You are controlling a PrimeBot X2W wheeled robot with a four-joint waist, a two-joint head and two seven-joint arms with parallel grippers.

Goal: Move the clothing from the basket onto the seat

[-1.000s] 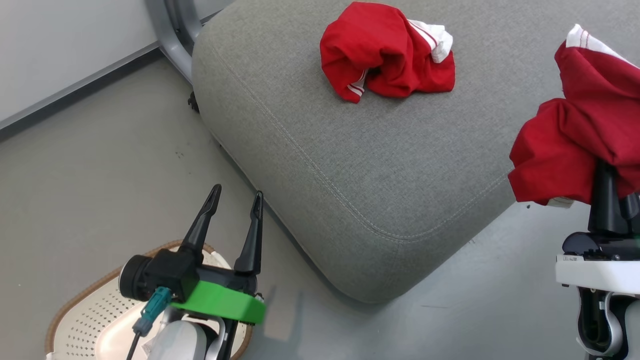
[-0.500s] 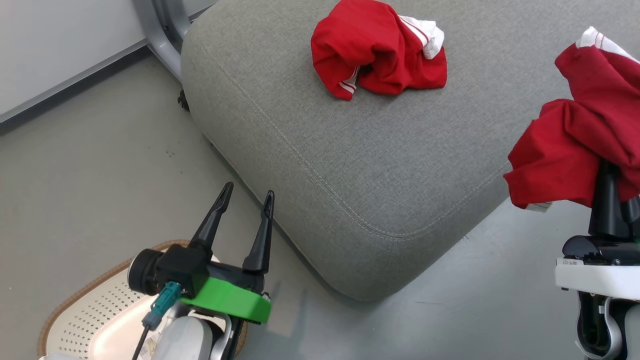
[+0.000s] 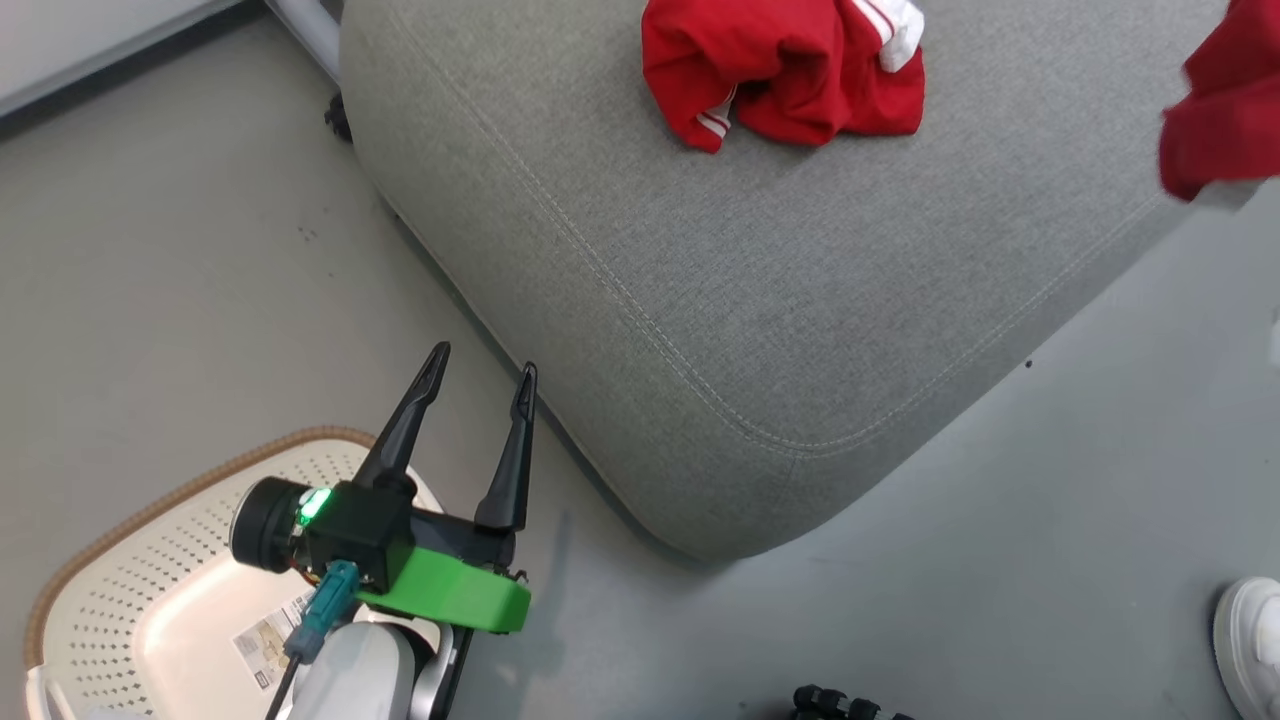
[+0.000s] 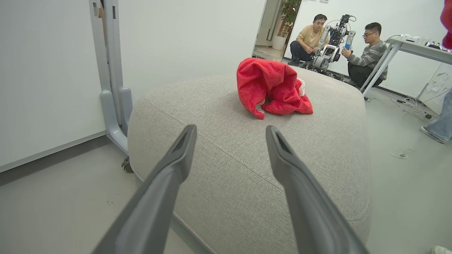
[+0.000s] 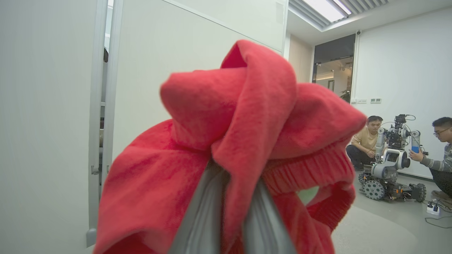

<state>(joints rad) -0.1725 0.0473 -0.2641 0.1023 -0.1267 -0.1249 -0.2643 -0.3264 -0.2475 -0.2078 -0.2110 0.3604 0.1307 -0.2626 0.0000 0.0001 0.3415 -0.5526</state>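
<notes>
Bright, even indoor light falls from ceiling strip lights (image 5: 330, 8). The seat (image 3: 780, 300) casts a soft shadow on the floor (image 3: 1000, 550) at its near corner. The red garment (image 5: 247, 134) nearest the right wrist lens is blurred; the left fingers (image 4: 169, 176) look soft, unfocused.

Red clothing (image 3: 790, 70) (white striped trim), grey woven seat (image 3: 700, 280), cream perforated basket (image 3: 130, 580)

Head camera shifts. Held garment (image 3: 1225, 110) now sits farther up the right edge of the seat (image 3: 800, 300). Green lamp (image 3: 315, 503) lights behind left gripper (image 3: 482, 360). 1 white shoe (image 3: 1250, 640) enters lower right.
</notes>
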